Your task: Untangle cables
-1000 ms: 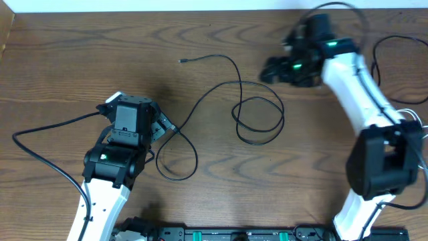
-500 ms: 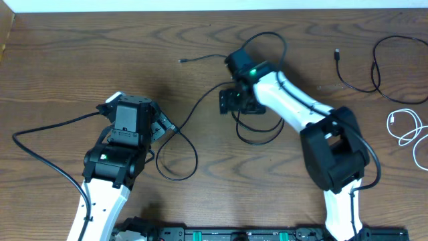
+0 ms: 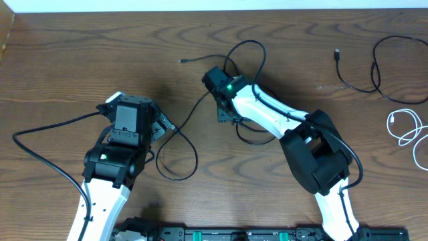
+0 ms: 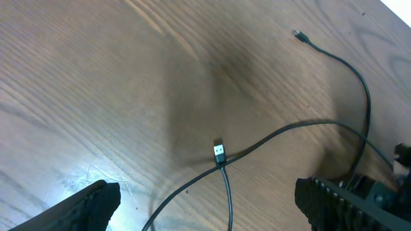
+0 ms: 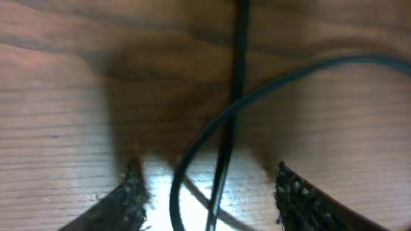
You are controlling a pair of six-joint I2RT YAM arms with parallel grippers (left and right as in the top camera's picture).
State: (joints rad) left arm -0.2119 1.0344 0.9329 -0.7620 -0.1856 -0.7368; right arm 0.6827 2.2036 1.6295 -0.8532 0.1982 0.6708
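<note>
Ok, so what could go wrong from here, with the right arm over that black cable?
The right end effector straddles a spot where two strands of the black cable cross, so closing might pinch both and tighten the tangle. The left end effector is open above the plug, holding nothing, so a pull could drag the whole cable.

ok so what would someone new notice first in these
The right gripper stands out most. It hangs open in the middle of the table, right over the spot where the long black cable crosses itself. After that, the left gripper is open above that cable's silver plug, while a second black cable and a white cable lie apart at the far right edge.
</note>
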